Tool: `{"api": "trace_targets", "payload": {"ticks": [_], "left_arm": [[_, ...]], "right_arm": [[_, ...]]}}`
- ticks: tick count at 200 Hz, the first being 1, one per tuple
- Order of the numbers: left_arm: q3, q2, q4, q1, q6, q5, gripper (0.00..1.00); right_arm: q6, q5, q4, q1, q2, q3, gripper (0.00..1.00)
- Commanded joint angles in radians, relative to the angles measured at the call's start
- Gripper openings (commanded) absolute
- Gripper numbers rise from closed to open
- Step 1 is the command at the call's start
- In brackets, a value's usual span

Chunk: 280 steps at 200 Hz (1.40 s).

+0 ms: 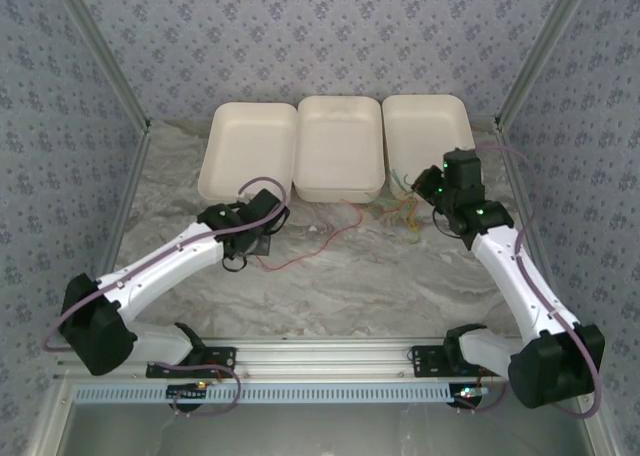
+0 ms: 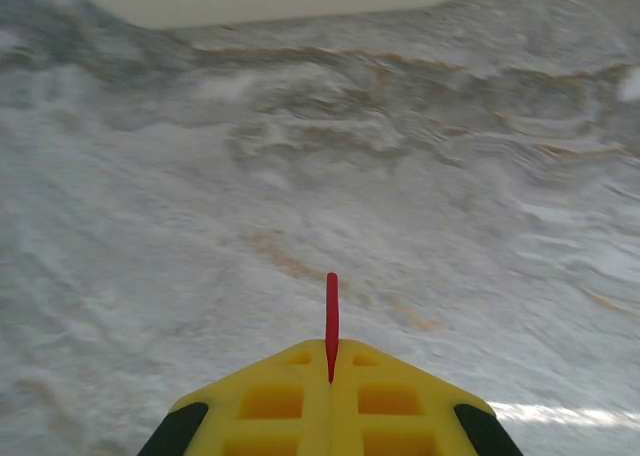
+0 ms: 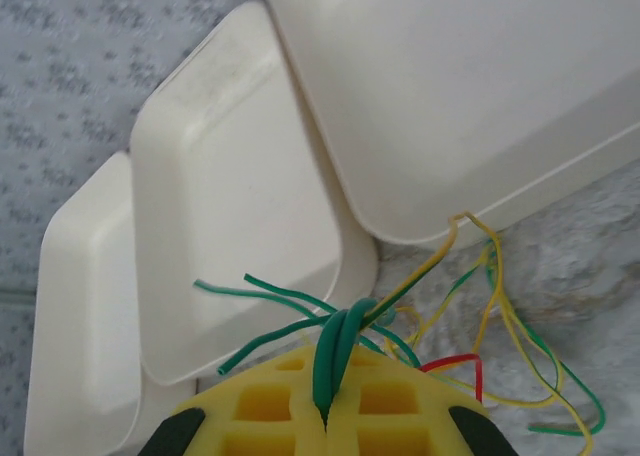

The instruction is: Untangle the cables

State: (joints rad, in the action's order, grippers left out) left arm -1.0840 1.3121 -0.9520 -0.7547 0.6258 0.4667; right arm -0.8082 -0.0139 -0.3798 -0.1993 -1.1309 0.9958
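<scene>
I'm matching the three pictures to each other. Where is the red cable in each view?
Top external: red cable crosses mid-table, left of the tangle.
Left wrist: bottom centre, its end pinched in the left gripper.
Right wrist: lower right, a short red arc within the tangle.
Shared landmark: the white trays.

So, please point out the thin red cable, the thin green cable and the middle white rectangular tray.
thin red cable [image 2: 331, 311]: left wrist view, on its straight free end.
thin green cable [image 3: 333, 361]: right wrist view, on its folded loop.
middle white rectangular tray [image 1: 340, 141]: top external view, on its bare floor.
</scene>
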Motion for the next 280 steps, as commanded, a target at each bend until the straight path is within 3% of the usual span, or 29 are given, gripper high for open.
{"api": "trace_targets", "payload": {"ticks": [1,35,49,65,98,113,141,174,193,211,237,280], "left_arm": [[-0.046,-0.070,-0.178,0.083,0.019,0.199,0.00],[-0.029,-0.264,-0.151,0.302,-0.028,0.145,0.00],[-0.044,-0.324,-0.098,0.360,-0.070,0.018,0.00],[-0.078,-0.347,-0.057,0.367,-0.092,-0.074,0.00],[-0.180,-0.318,-0.197,0.399,-0.082,0.095,0.00],[-0.158,-0.368,-0.124,0.445,-0.115,-0.033,0.00],[-0.136,-0.370,0.020,0.443,-0.102,-0.295,0.00],[-0.200,-0.360,0.072,0.437,-0.046,-0.402,0.00],[-0.248,-0.361,0.081,0.437,-0.016,-0.462,0.00],[-0.255,-0.374,0.124,0.437,0.009,-0.531,0.00],[-0.217,-0.405,0.202,0.437,0.020,-0.574,0.00],[-0.131,-0.442,0.315,0.438,0.041,-0.636,0.00]], "right_arm": [[0.005,0.070,-0.041,0.074,0.018,0.003,0.00],[0.014,0.131,-0.007,0.095,0.008,-0.038,0.00],[0.005,0.141,0.023,0.065,-0.009,-0.061,0.00],[0.003,0.101,0.037,0.000,-0.032,-0.071,0.00],[-0.033,0.072,0.054,0.002,-0.029,-0.132,0.00],[-0.032,0.094,0.063,0.012,-0.028,-0.144,0.00],[-0.033,0.119,0.084,-0.042,-0.085,-0.149,0.00],[-0.061,0.079,0.090,-0.139,-0.133,-0.182,0.00],[-0.069,0.057,0.090,-0.180,-0.132,-0.206,0.35],[-0.086,0.058,0.091,-0.204,-0.084,-0.225,0.52],[-0.123,0.018,0.026,-0.266,0.034,-0.208,0.61],[-0.208,-0.040,0.036,-0.414,0.179,-0.191,0.65]]}}
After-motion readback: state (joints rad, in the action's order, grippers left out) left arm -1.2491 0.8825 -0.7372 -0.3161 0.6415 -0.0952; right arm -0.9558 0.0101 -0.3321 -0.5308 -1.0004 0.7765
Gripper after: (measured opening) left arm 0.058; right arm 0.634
